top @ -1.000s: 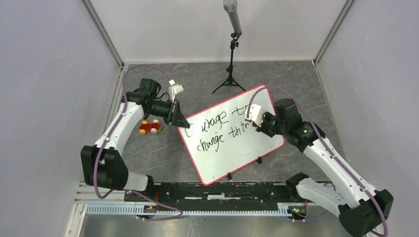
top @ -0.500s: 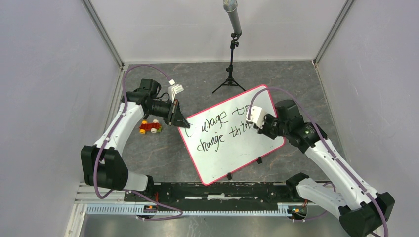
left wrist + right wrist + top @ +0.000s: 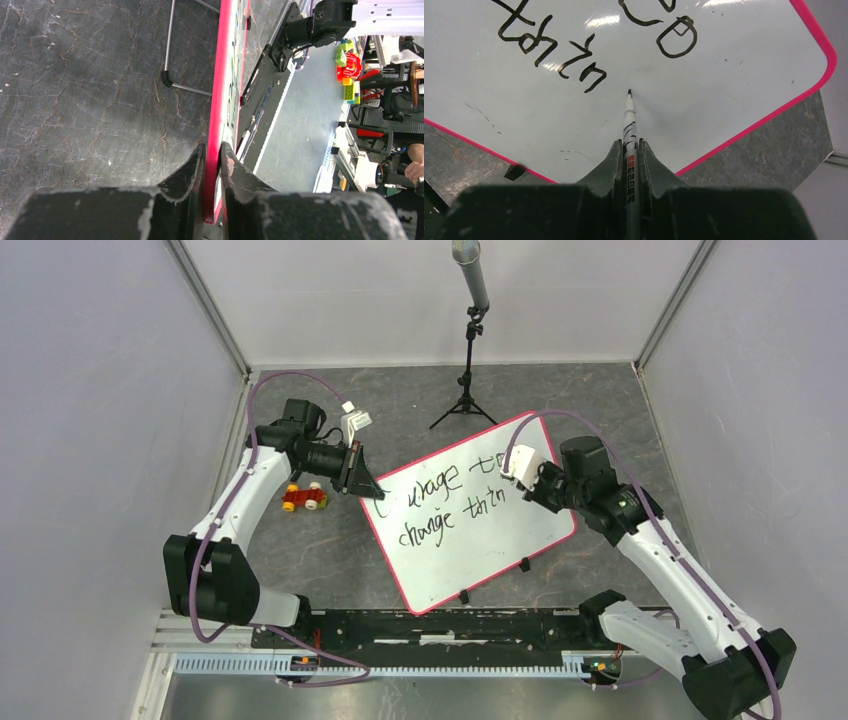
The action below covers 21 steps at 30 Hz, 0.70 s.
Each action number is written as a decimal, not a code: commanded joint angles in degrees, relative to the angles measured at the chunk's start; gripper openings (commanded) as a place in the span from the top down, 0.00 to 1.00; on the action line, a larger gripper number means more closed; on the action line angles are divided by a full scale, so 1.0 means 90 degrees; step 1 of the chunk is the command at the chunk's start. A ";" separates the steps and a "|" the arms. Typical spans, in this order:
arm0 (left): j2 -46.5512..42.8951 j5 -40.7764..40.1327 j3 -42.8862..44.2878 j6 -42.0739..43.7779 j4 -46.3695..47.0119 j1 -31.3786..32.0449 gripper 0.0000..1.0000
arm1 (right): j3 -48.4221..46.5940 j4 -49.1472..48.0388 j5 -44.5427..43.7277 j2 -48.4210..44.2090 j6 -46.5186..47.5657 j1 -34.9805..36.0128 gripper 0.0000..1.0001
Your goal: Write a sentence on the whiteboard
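Here, the left fingers (image 3: 192, 170) clench the rim of the whiteboard (image 3: 480, 550), seemingly steadying it on the counter (image 3: 400, 400), while the right fingers (image 3: 610, 165) grasp a marker (image 3: 629, 125), tip beside the unfinished sentence (image 3: 425, 525).

White arms (image 3: 235, 505), purple cables (image 3: 290, 374), scuffed black left pincer (image 3: 212, 147).
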<state>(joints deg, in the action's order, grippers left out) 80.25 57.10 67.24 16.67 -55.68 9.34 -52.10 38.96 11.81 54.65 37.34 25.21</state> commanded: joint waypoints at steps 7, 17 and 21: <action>0.0066 -0.0522 0.0031 0.0325 0.0109 0.0173 0.98 | -0.0344 -0.0341 0.0417 0.0227 -0.0080 -0.0028 1.00; 0.0134 -0.0515 0.0068 0.0332 0.0111 0.0173 0.98 | -0.0081 0.0049 0.0594 0.0149 0.0086 -0.0028 1.00; 0.0128 -0.0514 0.0058 0.0342 0.0113 0.0173 0.97 | 0.0145 0.0094 0.0392 0.0032 0.0191 -0.0034 1.00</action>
<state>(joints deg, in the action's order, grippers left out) 80.25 57.08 67.24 16.67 -55.68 9.34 -52.51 38.70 16.36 56.25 37.74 25.06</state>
